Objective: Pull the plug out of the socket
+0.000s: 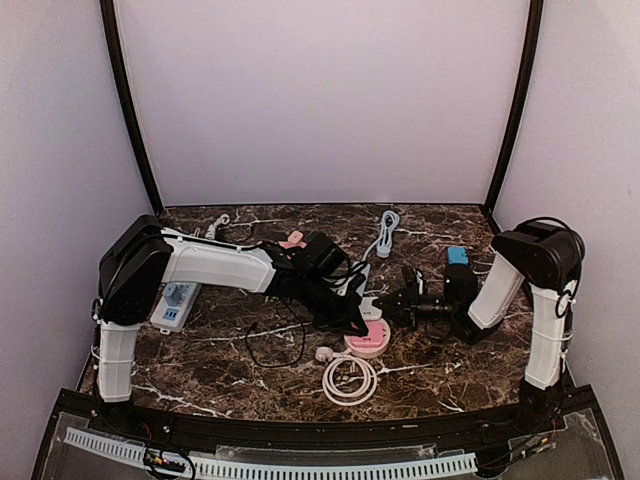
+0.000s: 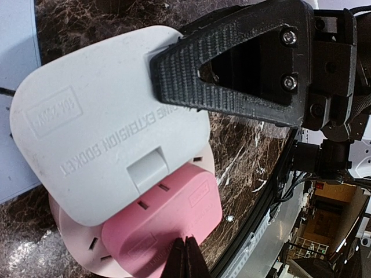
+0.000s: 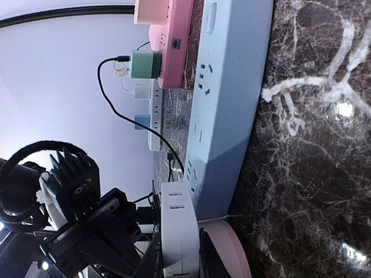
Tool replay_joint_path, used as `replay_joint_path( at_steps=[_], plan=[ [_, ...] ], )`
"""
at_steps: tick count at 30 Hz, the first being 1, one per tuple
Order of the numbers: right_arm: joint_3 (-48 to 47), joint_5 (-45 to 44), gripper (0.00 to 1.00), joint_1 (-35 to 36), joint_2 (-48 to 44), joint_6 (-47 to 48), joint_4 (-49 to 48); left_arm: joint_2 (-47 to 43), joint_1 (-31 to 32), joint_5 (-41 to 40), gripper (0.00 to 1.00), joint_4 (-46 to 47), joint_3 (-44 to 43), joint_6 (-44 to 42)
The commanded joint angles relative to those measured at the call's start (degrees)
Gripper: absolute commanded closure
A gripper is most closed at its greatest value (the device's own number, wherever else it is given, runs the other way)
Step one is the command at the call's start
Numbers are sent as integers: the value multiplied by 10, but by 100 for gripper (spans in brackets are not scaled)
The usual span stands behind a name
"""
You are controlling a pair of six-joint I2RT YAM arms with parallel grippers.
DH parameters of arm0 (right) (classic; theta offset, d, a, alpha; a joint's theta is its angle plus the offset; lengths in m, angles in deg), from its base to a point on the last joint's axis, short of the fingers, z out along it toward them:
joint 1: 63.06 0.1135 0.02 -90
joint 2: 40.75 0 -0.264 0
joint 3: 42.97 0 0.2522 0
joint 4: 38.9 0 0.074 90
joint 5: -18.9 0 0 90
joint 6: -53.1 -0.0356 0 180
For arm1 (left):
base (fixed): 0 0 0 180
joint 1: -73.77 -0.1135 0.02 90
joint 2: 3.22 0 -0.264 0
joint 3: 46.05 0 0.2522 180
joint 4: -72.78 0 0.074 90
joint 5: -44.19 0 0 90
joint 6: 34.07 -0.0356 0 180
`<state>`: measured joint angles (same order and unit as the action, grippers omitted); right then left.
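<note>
A white plug block [image 2: 110, 127] is beside a pink socket cube [image 2: 168, 226] that rests on a round pale-pink base [image 2: 72, 246]. My left gripper [image 2: 186, 260] is shut, its tips pressed together on the pink cube. My right gripper [image 3: 181, 263] is shut on the white plug [image 3: 178, 226]; its black finger [image 2: 243, 69] shows on the plug's edge. In the top view both grippers meet over the pink socket [image 1: 368, 340], the left gripper [image 1: 356, 322] and the right gripper [image 1: 385, 305] around the plug [image 1: 369, 303]. I cannot tell whether the pins are still seated.
A light-blue power strip [image 3: 226, 104] lies right behind the socket, with a pink strip [image 3: 174, 40] carrying a green charger [image 3: 145, 63] beyond. A coiled white cable [image 1: 349, 379] lies in front. Another power strip [image 1: 178, 302] lies left; black wires cross the middle.
</note>
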<state>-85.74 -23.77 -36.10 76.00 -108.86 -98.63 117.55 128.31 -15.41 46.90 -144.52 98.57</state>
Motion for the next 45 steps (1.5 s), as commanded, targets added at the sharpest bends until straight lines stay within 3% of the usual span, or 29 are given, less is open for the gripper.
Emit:
replay_joint_path(
  at_steps=[1, 13, 29, 33, 36, 40, 45],
  plan=[
    [1, 26, 100, 2, -29, -35, 3, 28, 2, -55, 100, -79, 19, -11],
    [2, 17, 100, -5, -81, -48, 41, 29, 2, -63, 100, -86, 17, -15],
    [-5, -8, 100, -11, -165, -8, 180, 32, 3, -69, 100, -91, 9, -19],
    [-27, -48, 100, -16, -230, 74, 337, 28, 3, -72, 100, -103, -10, -24],
    [-71, -109, 100, -19, -302, 163, 517, 18, 3, -71, 100, -108, -30, -28],
    [-152, -232, 100, -22, -364, 289, 772, 6, 4, -75, 100, -124, -77, -40],
    [-241, -408, 100, -25, -385, 374, 967, -12, 3, -85, 100, -136, -124, -45]
  ],
)
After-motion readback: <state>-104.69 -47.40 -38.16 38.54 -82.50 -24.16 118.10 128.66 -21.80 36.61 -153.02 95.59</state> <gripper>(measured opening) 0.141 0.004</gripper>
